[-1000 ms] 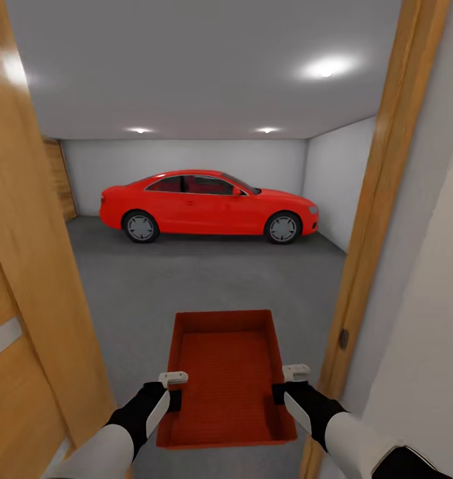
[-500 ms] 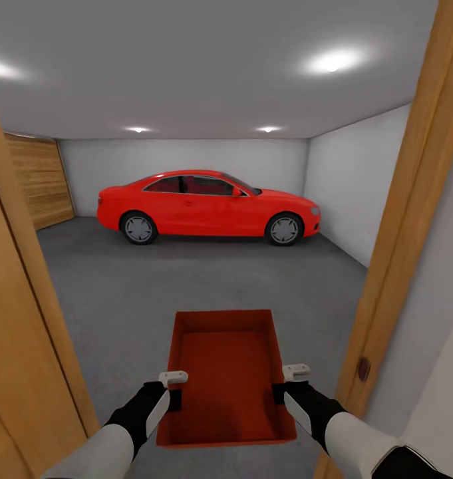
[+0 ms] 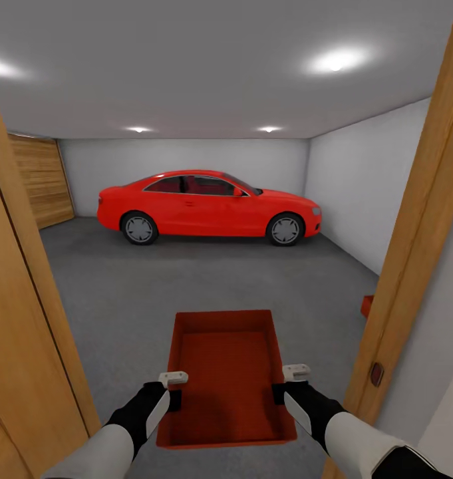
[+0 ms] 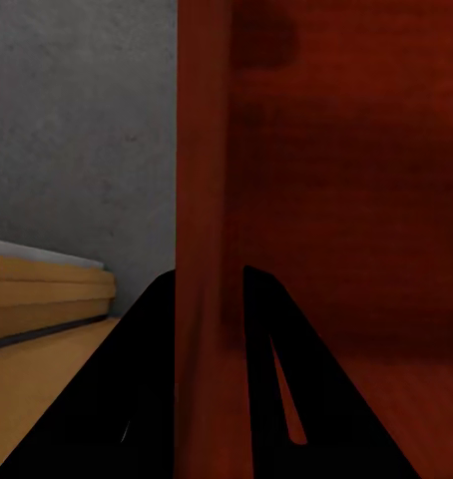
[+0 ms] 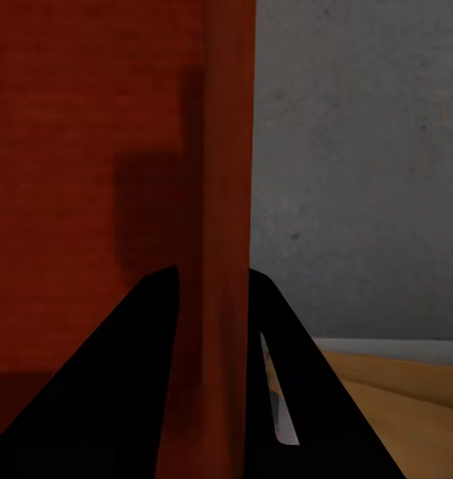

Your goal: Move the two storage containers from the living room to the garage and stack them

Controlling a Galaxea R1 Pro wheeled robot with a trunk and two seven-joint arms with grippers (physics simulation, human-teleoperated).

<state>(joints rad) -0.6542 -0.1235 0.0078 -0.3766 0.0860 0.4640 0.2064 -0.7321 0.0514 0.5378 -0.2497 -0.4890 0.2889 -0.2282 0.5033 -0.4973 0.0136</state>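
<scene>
Storage container: orange-red, plastic-looking, matt; its bottom is showing a fine ribbed texture. Floor: dark grey speckled concrete, rough and matt. Door frame and plank door wall: light wood, smooth, with visible grain. Car: glossy red paint. Walls: plain grey-white, matt. Gripper fingers: black and matt, clamping the container's wall in the left wrist view.

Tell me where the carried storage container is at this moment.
In the head view the storage container sits low and centre, held between the left gripper and right gripper in the doorway, above the garage's grey floor, the red car beyond.
</scene>
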